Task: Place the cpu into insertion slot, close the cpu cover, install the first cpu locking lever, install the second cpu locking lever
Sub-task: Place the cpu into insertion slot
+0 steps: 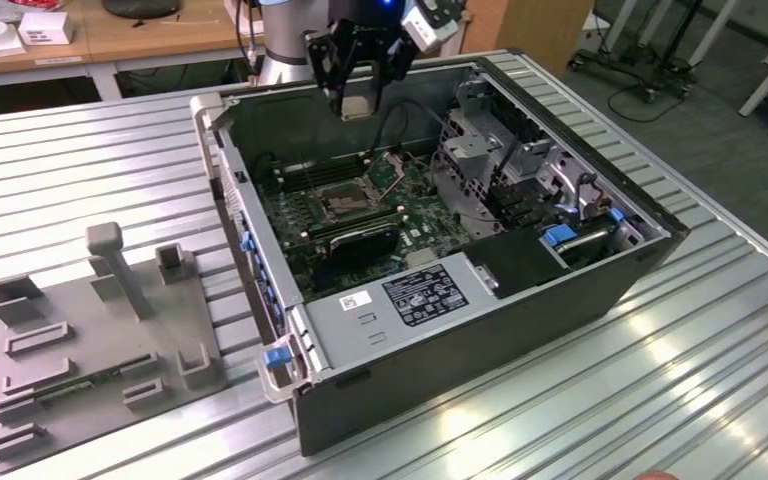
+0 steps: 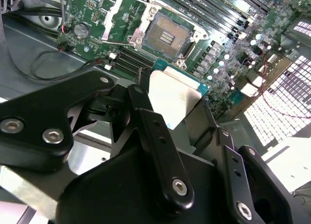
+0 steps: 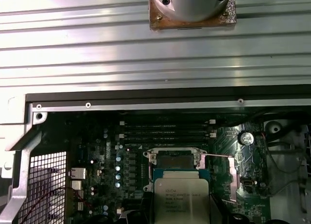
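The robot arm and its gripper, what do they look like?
The arm is a silvery-grey tube with a blue joint ring. The gripper is matte black, built of flat linkage bars joined by silver screws, ending in two narrow black fingers.

The table (image 1: 77,160) is silvery metal, ribbed in long parallel stripes with white glare. On it sit a flat grey fixture (image 1: 91,340) and the black computer case (image 1: 518,330), which has bright blue tabs (image 1: 275,357) and a white label (image 1: 424,296). Inside, the motherboard (image 1: 414,213) is deep green, its memory slots (image 3: 165,129) black. The gripper (image 1: 356,98) is black. The cpu (image 2: 172,88) has a dull pale-grey face edged in teal green. The insertion slot (image 2: 167,37) has a dark brownish centre and a silvery rim — the cpu cover (image 2: 115,15) is silvery too. A side panel (image 3: 46,180) shows a fine grid of holes.
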